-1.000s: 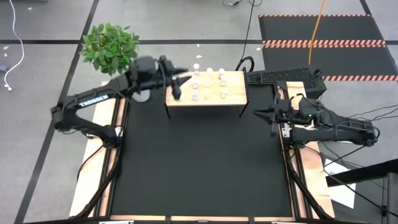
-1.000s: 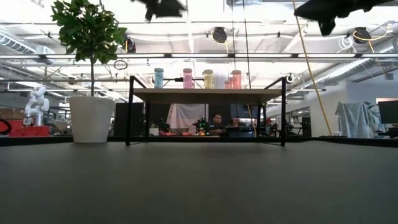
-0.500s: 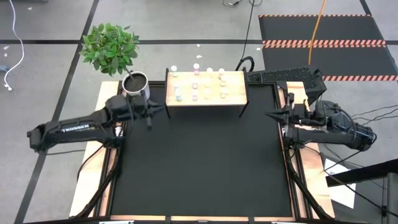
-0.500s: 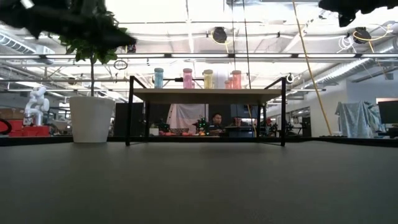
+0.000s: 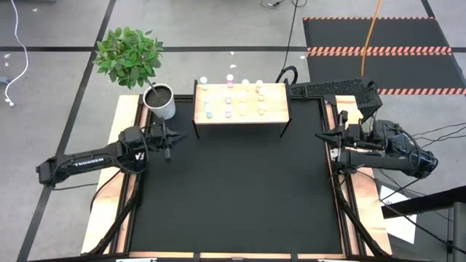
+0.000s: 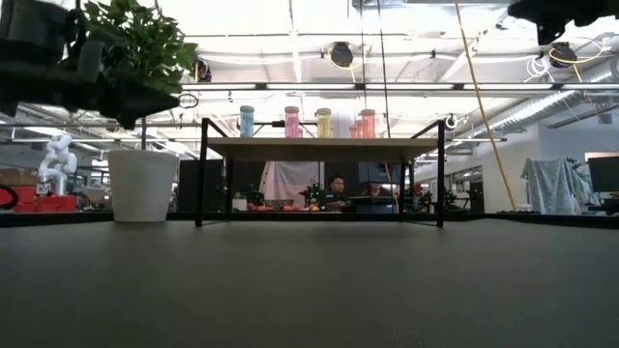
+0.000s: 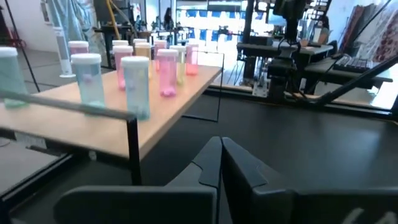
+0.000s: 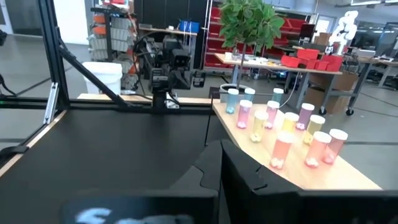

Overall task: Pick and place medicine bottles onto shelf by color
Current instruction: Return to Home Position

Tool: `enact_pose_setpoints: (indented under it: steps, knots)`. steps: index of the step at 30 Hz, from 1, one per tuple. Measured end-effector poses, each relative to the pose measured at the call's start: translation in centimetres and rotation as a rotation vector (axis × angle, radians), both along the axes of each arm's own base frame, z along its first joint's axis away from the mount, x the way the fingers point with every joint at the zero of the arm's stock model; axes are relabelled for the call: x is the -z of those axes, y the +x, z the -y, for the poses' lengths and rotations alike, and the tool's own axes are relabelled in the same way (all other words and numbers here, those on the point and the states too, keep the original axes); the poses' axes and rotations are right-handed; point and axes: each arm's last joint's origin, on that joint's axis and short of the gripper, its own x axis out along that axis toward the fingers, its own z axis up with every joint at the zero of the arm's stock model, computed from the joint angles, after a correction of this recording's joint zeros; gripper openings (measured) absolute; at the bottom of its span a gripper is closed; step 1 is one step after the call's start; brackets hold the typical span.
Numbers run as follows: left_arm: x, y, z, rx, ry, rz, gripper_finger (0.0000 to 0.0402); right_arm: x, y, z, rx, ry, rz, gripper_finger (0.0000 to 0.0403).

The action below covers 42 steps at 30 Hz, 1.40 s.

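at the left edge of the black mat [image 5: 233, 196] the left gripper [image 5: 170, 138] is hanging over the table near the white plant pot [image 5: 161, 102]. its wrist view is showing the two dark fingers [image 7: 208, 163] pressing together with nothing between them. moving right, the shelf [image 5: 277, 112] is standing at the far edge of the mat, and the medicine bottles [image 5: 228, 101] are all standing upright on its top in short lines. the teal-blue ones are sitting nearest the left arm, then pink, then yellow, with orange-pink ones toward the right; i am seeing none in either gripper. farther right, the right gripper [image 5: 325, 136] is hovering over the mat's right edge, well apart from the shelf, its fingers [image 8: 208, 163] also meeting and holding nothing. the bottles are looking light, stiff and smooth-walled, so i am judging them easy to lift but quick to tip or slip, being tall for their narrow base. the safest hold is probably lying across the body just under the white cap, coming from above. the fingers should be sliding between neighbours gently, since the lines are standing close and a nudge could be toppling the next bottle.
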Motion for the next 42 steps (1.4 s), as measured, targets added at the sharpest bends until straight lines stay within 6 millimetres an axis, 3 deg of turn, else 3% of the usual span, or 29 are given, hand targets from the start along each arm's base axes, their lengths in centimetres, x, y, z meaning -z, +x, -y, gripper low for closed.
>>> enact_pose_setpoints:
  steps: [3, 8, 13, 22, 25, 30, 33, 42]
  knots:
    - [1.1, -0.4, 0.2, 0.001, -0.006, -0.008, 0.0004, 0.8, 0.0, 0.0, 0.0, -0.003, 0.017, 0.0]
    - [1.1, -0.6, 0.3, 0.035, 0.017, -0.016, 0.0014, 2.6, -0.1, 0.0, -0.004, 0.037, 0.053, 0.0]
    - [1.2, -0.5, 0.4, 0.059, 0.022, -0.026, 0.0007, 4.2, 1.4, 0.1, -0.032, 0.071, 0.053, 0.0]
    - [1.5, -0.5, 0.5, 0.102, 0.008, -0.059, 0.0014, 11.1, 4.9, 0.3, -0.127, 0.138, 0.182, 0.0]
    - [1.8, -0.5, 0.5, 0.106, -0.025, -0.084, 0.0004, 10.5, 4.9, 0.2, -0.148, 0.174, 0.272, 0.0]
    - [3.0, -0.5, 0.8, 0.159, -0.142, -0.184, 0.001, 11.0, 5.0, 0.2, -0.145, 0.173, 0.214, 0.0]
    - [3.1, -0.4, 1.1, 0.202, -0.154, -0.196, 0.0013, 11.9, 5.1, 0.3, -0.132, 0.207, 0.13, 0.0]
    - [3.2, -0.4, 1.1, 0.165, -0.166, -0.206, 0.0014, 12.0, 5.1, 0.3, -0.13, 0.211, 0.119, 0.0]
